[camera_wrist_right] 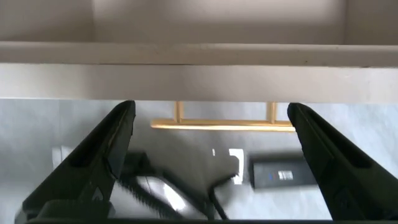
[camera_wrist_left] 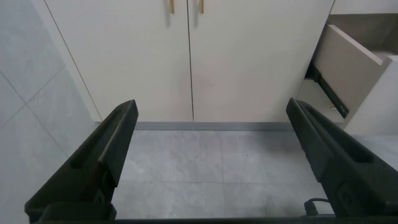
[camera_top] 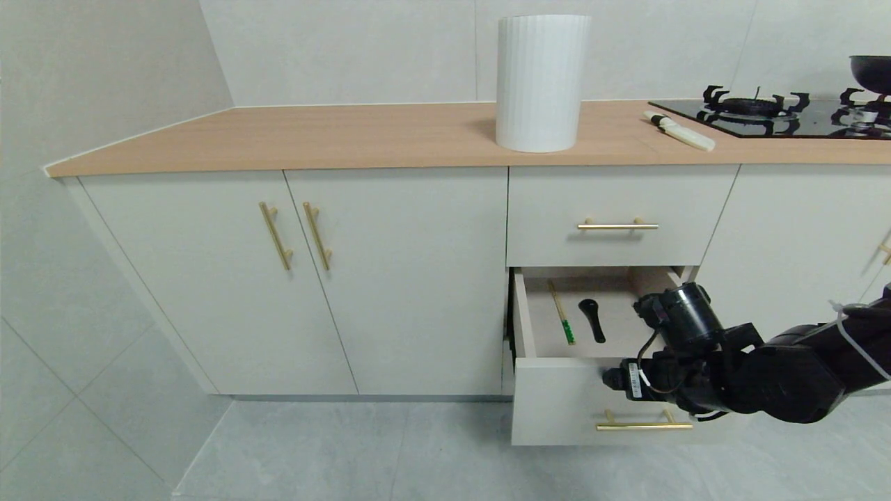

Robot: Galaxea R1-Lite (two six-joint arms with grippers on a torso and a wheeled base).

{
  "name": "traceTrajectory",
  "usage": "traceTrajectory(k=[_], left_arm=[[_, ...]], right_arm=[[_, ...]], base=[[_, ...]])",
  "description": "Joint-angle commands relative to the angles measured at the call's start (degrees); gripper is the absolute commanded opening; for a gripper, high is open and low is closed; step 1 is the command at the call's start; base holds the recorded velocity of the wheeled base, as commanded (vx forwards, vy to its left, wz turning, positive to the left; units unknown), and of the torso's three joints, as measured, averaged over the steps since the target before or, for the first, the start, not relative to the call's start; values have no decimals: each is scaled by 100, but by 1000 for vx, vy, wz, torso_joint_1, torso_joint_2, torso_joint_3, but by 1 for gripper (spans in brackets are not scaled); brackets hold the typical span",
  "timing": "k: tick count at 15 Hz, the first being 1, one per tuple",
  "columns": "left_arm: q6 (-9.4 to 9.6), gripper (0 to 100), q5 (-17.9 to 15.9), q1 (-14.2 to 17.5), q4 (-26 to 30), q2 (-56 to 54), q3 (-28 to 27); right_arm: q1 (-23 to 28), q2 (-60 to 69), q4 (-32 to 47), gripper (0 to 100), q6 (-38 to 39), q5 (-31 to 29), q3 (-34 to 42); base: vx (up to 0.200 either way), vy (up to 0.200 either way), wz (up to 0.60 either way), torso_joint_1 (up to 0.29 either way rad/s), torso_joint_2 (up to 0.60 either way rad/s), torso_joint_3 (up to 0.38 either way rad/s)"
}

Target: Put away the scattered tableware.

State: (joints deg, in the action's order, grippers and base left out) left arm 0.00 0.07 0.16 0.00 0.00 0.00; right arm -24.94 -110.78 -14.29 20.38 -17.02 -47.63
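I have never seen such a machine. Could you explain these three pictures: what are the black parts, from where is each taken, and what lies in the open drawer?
This is a two-armed robot in a kitchen. The large picture comes from its head camera; the other two from its wrists, so the black prongs are its own fingers. The left gripper is open above the floor, holding nothing. The right gripper, open and empty, is at the front of the open drawer, near its gold handle. Inside lie chopsticks and a black spoon. On the counter stand a white ribbed container and a pale utensil, perhaps a knife.
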Motion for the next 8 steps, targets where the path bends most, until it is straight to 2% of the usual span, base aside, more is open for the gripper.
traceTrajectory(k=[1,8], left_arm=[[0,100,1,2,0,0,0],[0,100,1,2,0,0,0]], right_arm=[[-2,-164,-118,100,1,-30,8],[200,-603,-1006,100,-70,-21,-150]], base=[[0,0,0,0,0,0],[0,0,0,0,0,0]])
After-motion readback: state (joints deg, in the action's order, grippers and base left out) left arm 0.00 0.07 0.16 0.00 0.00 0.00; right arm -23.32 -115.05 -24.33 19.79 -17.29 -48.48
